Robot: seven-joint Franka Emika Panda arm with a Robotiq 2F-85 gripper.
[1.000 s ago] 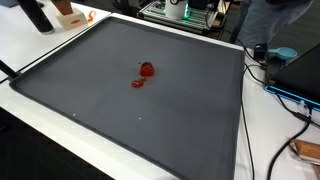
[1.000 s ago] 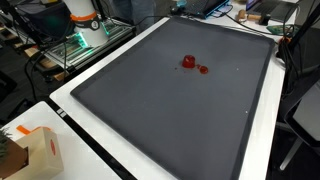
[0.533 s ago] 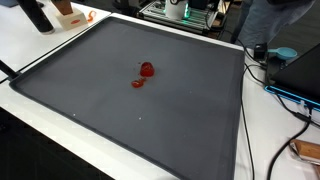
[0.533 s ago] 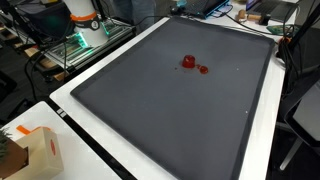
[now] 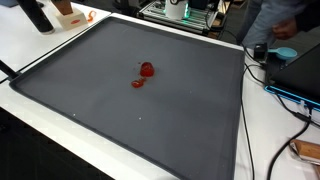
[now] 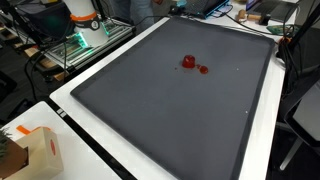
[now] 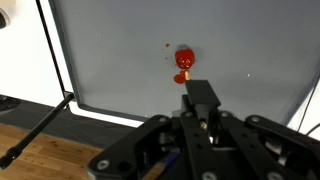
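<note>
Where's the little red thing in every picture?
Exterior view: the red thing sits a bit left of the middle, in the upper half.
Exterior view: the red thing sits right of the middle, in the upper half.
Wrist view: the red thing sits near the top, just right of the middle.
Shared landmark: the big grey mat it lies on.
</note>
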